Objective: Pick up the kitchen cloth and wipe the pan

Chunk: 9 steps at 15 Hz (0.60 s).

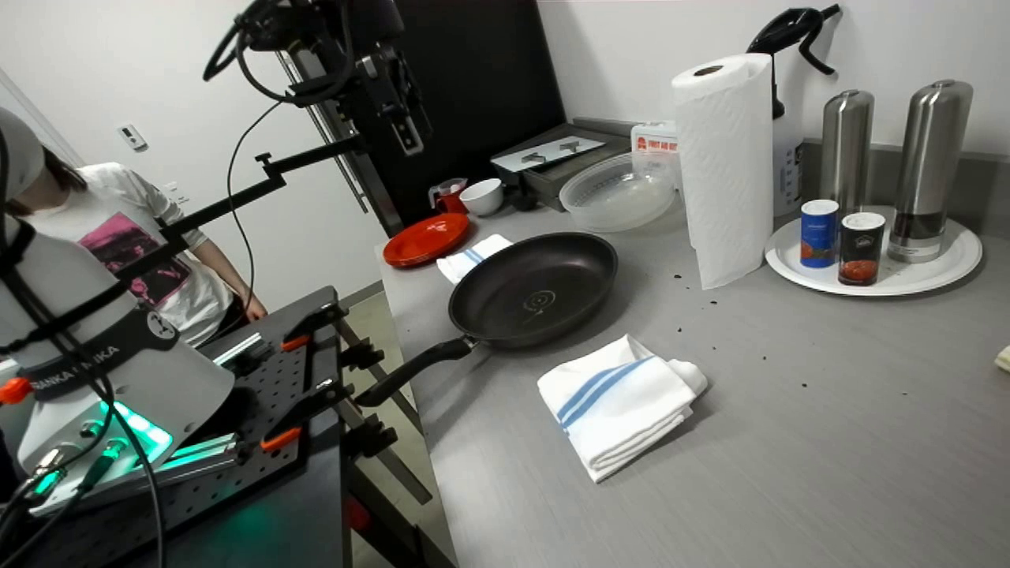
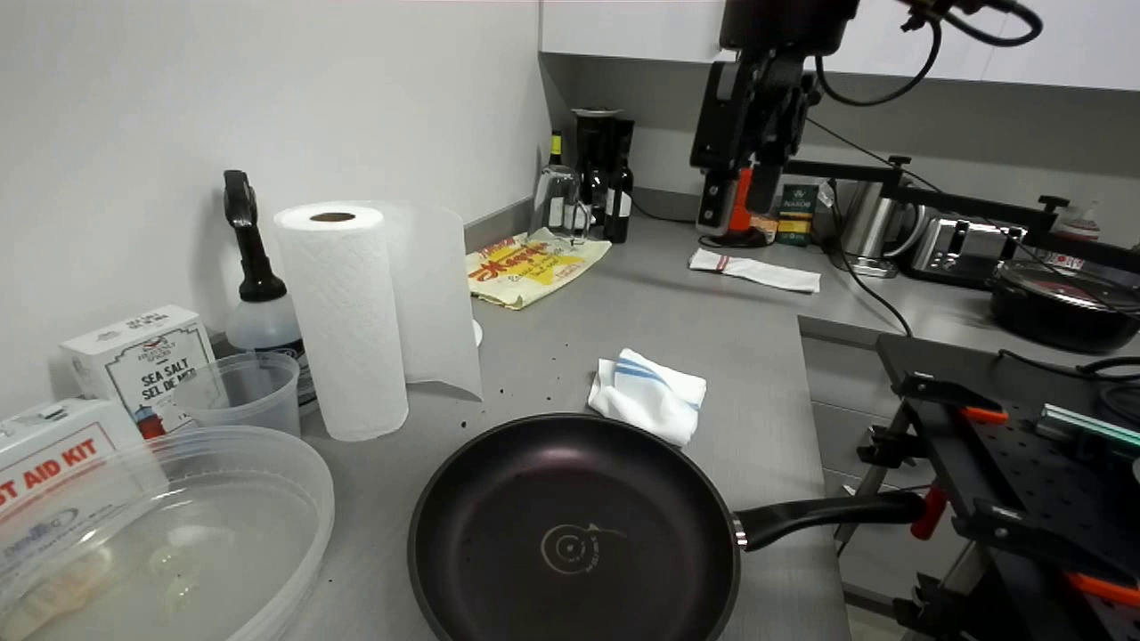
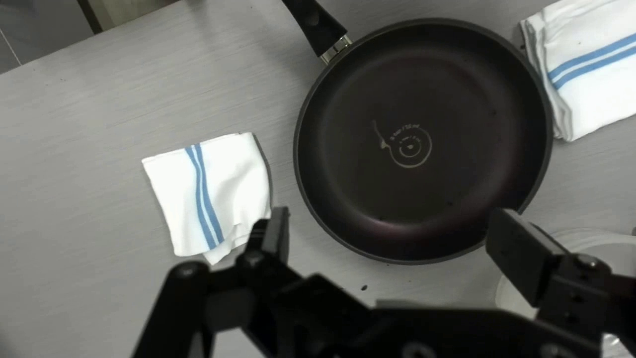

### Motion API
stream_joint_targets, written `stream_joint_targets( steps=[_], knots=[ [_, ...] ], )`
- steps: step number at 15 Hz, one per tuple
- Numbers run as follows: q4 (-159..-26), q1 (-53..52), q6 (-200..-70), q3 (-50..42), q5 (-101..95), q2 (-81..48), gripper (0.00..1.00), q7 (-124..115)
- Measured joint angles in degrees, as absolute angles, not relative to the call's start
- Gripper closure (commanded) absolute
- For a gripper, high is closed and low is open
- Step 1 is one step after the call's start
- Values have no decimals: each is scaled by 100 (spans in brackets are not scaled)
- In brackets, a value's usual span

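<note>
The kitchen cloth (image 1: 623, 402), folded white with blue stripes, lies flat on the counter beside the pan (image 1: 536, 292). It also shows beyond the pan (image 2: 574, 534) as the cloth (image 2: 650, 392) in an exterior view, and left of the pan (image 3: 422, 139) as the cloth (image 3: 208, 194) in the wrist view. A similar blue-striped cloth (image 1: 477, 254) lies on the pan's opposite side and shows at right in the wrist view (image 3: 596, 64). My gripper (image 1: 412, 134) hangs high above the counter, open and empty; its fingers (image 2: 737, 200) are apart, also in the wrist view (image 3: 387, 211).
A paper towel roll (image 1: 724, 170), a clear plastic bowl (image 1: 619, 197) and red plates (image 1: 426, 239) stand around the pan. A white plate (image 1: 959, 256) holds shakers and grinders. The pan's handle (image 1: 414, 371) juts past the counter edge. A red-striped cloth (image 2: 757, 271) lies farther off.
</note>
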<state>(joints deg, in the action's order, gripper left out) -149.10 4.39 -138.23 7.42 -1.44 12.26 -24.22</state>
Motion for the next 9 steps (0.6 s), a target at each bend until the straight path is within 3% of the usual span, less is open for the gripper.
stream_joint_targets(
  steps=[9],
  knots=[
    [-14589,750,-15077,-99,-645,-230,0,-3305]
  ],
)
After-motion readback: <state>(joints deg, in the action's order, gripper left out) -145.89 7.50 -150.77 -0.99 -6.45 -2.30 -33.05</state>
